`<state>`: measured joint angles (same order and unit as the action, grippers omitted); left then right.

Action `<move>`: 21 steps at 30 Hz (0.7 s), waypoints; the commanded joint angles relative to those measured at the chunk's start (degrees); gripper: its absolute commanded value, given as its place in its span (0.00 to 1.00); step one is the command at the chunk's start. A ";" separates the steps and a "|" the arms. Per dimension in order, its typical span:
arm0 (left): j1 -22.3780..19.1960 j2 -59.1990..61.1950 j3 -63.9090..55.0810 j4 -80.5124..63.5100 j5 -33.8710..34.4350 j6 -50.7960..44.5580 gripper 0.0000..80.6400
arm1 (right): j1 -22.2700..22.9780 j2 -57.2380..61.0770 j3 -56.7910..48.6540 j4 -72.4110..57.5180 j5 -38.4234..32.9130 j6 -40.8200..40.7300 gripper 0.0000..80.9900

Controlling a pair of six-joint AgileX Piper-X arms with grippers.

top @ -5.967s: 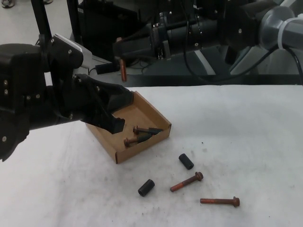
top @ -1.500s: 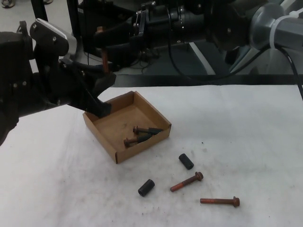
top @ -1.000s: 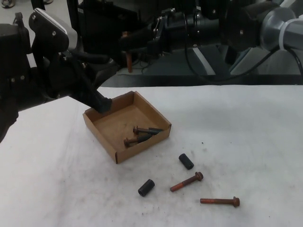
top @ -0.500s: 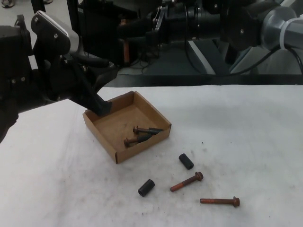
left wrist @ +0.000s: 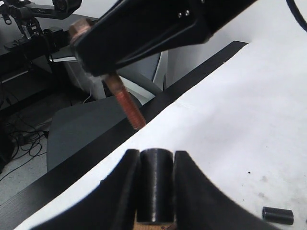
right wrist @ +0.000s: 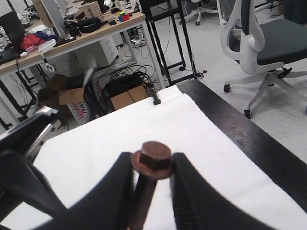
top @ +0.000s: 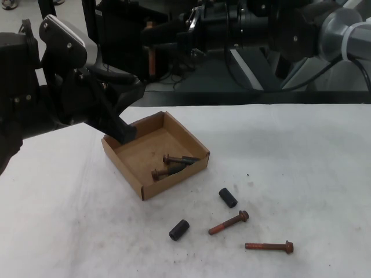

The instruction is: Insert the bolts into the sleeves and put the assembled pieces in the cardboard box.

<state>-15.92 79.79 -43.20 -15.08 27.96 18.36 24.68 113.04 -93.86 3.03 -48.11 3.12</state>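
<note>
Left gripper [left wrist: 155, 157]: clenching the held sleeve [left wrist: 154, 191]; 1 finger pressing on each side, the black sleeve standing upright between them, its top end sitting about level with the fingertips.
Left gripper position: in the high view, hanging over the far left corner of the cardboard box [top: 174, 182], fingers pointing right.
Right gripper [right wrist: 151, 167]: grasping the held bolt [right wrist: 151, 159] right at its hex head, 1 finger hugging each side, the rusty shank hanging below.
Bolt against sleeve: in the left wrist view the shank is slanting down toward the sleeve's top; the threaded tip is hovering just above it and off its axis, not touching.
Held bolt position: in the high view, hanging upright beyond the far edge of the bench [top: 301, 150], higher than the left gripper.
Cardboard box: sitting open on the bench, left of centre, 1 corner pointing toward the camera.
Assembled pieces: 2 lying inside the box near its right wall, the farther piece [top: 174, 158] and the nearer piece [top: 164, 172], close together; cannot tell whether they are touching.
Loose sleeves: 2 lying on the bench outside the box. The right sleeve [top: 228, 197] is resting near the box's right corner, the front sleeve [top: 179, 230] nearer the camera.
Loose bolts: 2 lying flat. The angled bolt [top: 228, 223] is sitting just right of the front sleeve and below the right sleeve; the front bolt [top: 268, 247] is lying closest to the front edge, head pointing right.
</note>
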 commanded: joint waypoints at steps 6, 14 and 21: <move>-0.03 -1.00 -0.46 -0.61 0.40 0.55 0.01 | 1.19 -0.41 -0.30 -0.31 -1.11 1.84 0.00; -0.03 -1.00 -0.46 -0.61 -1.04 0.55 0.01 | 1.42 -0.41 -0.30 -0.31 -1.97 3.37 0.00; -0.03 -1.00 -0.46 -0.73 -3.08 0.55 0.01 | 2.80 -0.41 -0.30 -0.31 -2.25 4.95 0.00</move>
<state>-15.92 79.79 -43.20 -15.08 25.79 18.36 27.11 113.04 -93.86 3.03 -49.19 6.97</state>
